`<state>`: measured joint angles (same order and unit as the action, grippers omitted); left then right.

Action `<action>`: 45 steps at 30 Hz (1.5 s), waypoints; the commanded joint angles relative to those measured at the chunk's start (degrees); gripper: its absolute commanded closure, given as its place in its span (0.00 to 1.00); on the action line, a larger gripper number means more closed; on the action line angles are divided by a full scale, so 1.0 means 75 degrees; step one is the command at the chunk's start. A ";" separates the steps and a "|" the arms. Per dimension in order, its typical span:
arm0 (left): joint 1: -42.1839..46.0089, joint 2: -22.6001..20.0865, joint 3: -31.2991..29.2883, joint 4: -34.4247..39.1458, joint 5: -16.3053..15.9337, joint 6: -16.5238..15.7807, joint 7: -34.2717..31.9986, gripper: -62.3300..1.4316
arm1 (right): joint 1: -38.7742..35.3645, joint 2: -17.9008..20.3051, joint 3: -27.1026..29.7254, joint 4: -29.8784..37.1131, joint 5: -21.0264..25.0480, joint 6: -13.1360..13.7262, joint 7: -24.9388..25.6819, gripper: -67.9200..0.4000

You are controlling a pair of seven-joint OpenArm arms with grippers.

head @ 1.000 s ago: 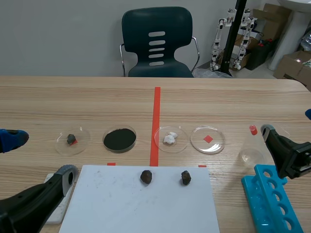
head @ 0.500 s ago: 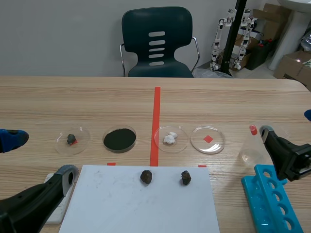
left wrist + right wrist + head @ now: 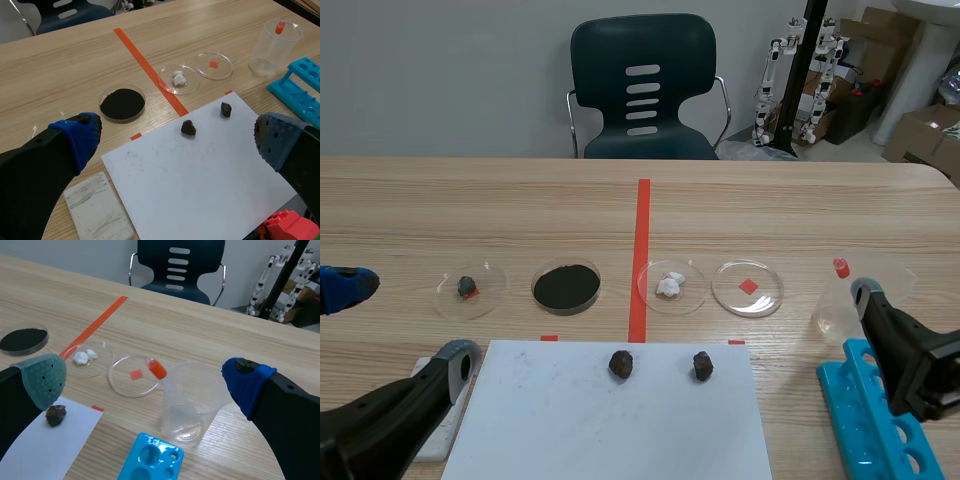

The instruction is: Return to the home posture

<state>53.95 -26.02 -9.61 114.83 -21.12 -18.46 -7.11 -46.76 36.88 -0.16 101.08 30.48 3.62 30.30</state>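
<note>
Left gripper [image 3: 175, 140]: fingers wide apart, nothing held, low to the left of the white paper sheet [image 3: 200, 195]. Right gripper [image 3: 145, 379]: also spread, empty. No object to carry; the arms themselves are the task's thing, both low at the robot's side of the wooden table [image 3: 470, 200]. Key relation: clear plastic beaker [image 3: 192, 390] just ahead of right gripper, blue plastic tube rack [image 3: 150, 460] under it, so retreat likely goes back and up, away from both. Beaker holds 1 red-tipped piece [image 3: 156, 369]. 4 clear round dishes: dish with dark pebble [image 3: 488, 300], dish of black powder [image 3: 535, 290], dish with white lumps [image 3: 692, 295], empty dish [image 3: 768, 295]. 2 dark brown lumps [image 3: 621, 364] on paper
</note>
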 commanded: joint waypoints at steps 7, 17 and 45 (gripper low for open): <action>0.0017 0.0035 0.0035 0.0047 -0.0073 -0.0017 -0.0108 0.00 | -0.1559 0.0119 0.0764 0.1454 -0.0466 0.0137 -0.0058 0.00; 0.0017 0.0035 0.0035 0.0047 -0.0073 -0.0017 -0.0108 0.00 | -0.2961 0.0119 0.1702 0.1784 -0.1597 0.1982 -0.0052 0.00; 0.0017 0.0035 0.0035 0.0047 -0.0073 -0.0017 -0.0108 0.00 | -0.2888 0.0119 0.2218 0.1810 -0.1781 0.2900 0.0478 0.00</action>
<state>53.95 -26.02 -9.61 114.83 -21.10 -18.46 -7.11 -68.31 37.04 16.05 114.37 16.32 25.26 32.97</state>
